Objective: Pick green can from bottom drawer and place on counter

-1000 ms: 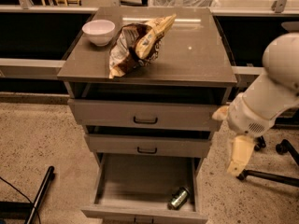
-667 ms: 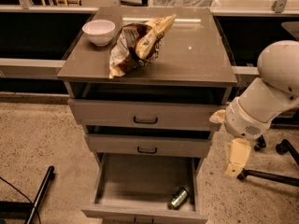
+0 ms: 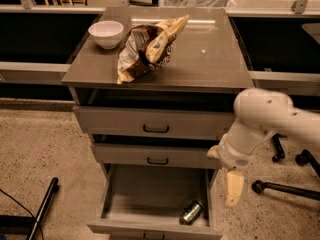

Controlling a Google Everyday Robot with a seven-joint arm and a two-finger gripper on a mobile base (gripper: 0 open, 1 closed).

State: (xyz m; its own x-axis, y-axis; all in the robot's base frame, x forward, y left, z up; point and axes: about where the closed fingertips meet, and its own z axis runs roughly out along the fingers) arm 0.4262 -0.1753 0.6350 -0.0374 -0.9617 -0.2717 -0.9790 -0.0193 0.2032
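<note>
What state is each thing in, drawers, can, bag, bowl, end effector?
Deep grey-brown bottom drawer, pulled open.
Small dark green metal can, on its side inside it.
Shallow top drawer, ajar.
Shallow middle drawer, ajar.
Brown-and-yellow chip bag, crumpled, lying on grey-brown counter.
White round bowl, upright.
End effector, hanging beside bottom drawer's right side.

Speckled floor (image 3: 40,144) (dark casters (image 3: 276,157) right)
</note>
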